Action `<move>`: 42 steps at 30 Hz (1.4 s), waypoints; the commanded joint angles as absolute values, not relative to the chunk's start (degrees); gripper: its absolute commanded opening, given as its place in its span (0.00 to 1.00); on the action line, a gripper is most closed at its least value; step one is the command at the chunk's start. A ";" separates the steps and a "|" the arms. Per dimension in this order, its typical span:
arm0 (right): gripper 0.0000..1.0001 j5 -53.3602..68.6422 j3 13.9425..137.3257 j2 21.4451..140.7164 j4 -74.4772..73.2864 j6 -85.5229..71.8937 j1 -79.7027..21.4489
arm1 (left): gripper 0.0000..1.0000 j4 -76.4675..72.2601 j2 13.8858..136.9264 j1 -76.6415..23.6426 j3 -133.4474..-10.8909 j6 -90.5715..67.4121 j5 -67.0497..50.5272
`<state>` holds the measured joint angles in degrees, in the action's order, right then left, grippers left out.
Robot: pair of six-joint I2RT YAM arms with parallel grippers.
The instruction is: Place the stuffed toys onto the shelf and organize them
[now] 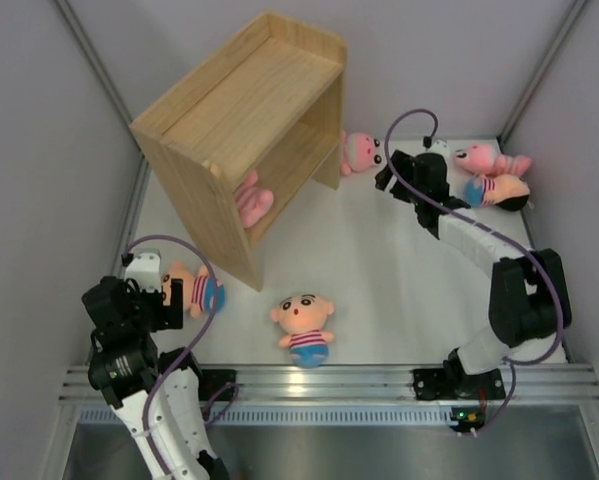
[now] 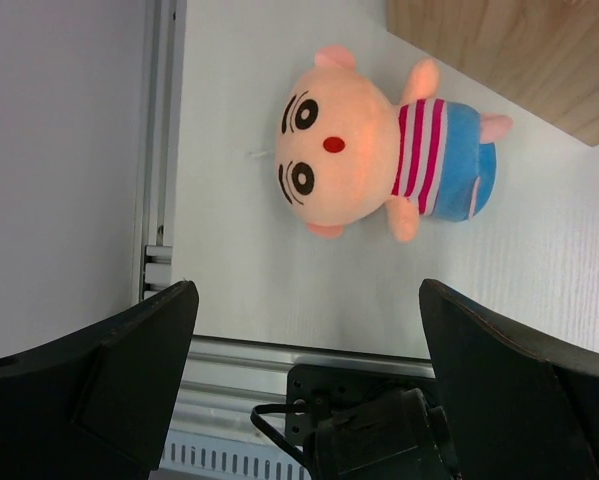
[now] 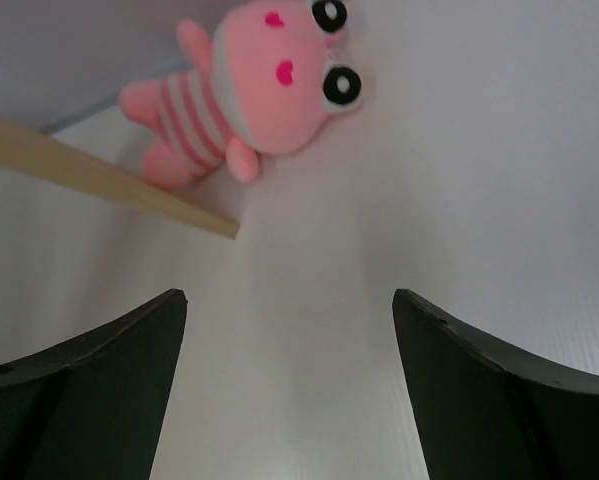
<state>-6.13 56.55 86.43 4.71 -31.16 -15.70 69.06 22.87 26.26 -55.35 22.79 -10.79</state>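
Top external view: the shelf (image 1: 241, 120) stands at the far left of the table (image 1: 399, 270), set at an angle with its open side towards the arms, probably so that both can reach in. The pink toy inside the shelf (image 1: 251, 200) shows only body and legs; its head is hidden by the side panel, and which level bears it cannot be told. The near-left peach toy (image 1: 194, 290) is partly covered by the left gripper (image 1: 171, 300). The middle peach toy (image 1: 304, 325) lies face up, well apart from both arms. The far pink toy (image 1: 360, 152) lies just beside the shelf's right panel, with the right gripper (image 1: 387, 170) near it. At the far right another pink toy (image 1: 489, 160) and a peach one (image 1: 499, 190) lie touching.

Left wrist view: the left gripper (image 2: 309, 320) is spread wide and empty. The near-left peach toy (image 2: 379, 150) lies face up beyond the fingers (image 2: 129, 370), untouched; the pose suggests alignment for a descent onto it. Only a corner of the shelf (image 2: 519, 50) enters, cut off at the upper right.

Right wrist view: the right gripper (image 3: 289, 330) is likewise apart, with nothing between its fingers (image 3: 499, 390). The far pink toy (image 3: 249, 90) rests against the shelf panel (image 3: 99, 175), its feet in sight beside the board and its head cropped by the frame's top edge; the panel probably leaves little room for a finger on that side.
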 commanded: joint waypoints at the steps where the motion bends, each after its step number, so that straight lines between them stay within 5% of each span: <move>1: 0.84 -6.33 70.10 96.65 8.54 -32.96 -13.98 | 0.98 68.99 22.94 26.63 -57.22 23.64 -13.71; 7: 0.81 -7.46 98.64 119.86 1.60 -34.10 -13.27 | 0.99 68.99 23.46 26.63 -57.13 23.91 -13.89; 15: 0.78 -6.67 117.85 139.11 -4.47 -35.59 -13.01 | 0.99 69.00 25.66 26.63 -59.41 23.29 -13.97; 18: 0.58 -7.03 121.20 141.50 -6.06 -34.64 -13.01 | 0.99 69.17 25.84 26.63 -60.11 22.85 -13.54; 19: 0.39 -6.86 120.42 141.33 -6.06 -34.19 -12.92 | 0.99 69.17 25.75 26.72 -60.29 22.76 -13.45; 21: 0.19 -6.42 117.53 138.89 -4.40 -32.44 -12.83 | 0.98 69.08 25.58 26.63 -60.64 22.59 -13.36; 22: 0.00 -6.33 113.51 137.48 -2.22 -32.00 -12.66 | 0.99 69.17 25.40 26.63 -60.99 22.59 -13.62; 29: 0.00 -9.40 84.23 111.13 15.08 -20.86 -10.20 | 0.98 71.54 24.53 26.63 -65.30 24.17 -18.54; 33: 0.00 -5.64 73.49 94.79 21.68 -0.59 -9.58 | 0.99 71.90 24.00 26.63 -67.49 24.61 -20.91; 42: 0.00 31.35 73.04 80.01 8.71 26.01 -7.47 | 0.98 75.67 25.66 26.63 -73.90 25.58 -29.26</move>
<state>16.14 71.44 83.22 12.99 14.39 -8.05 74.02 24.56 26.33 -70.17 24.49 -23.53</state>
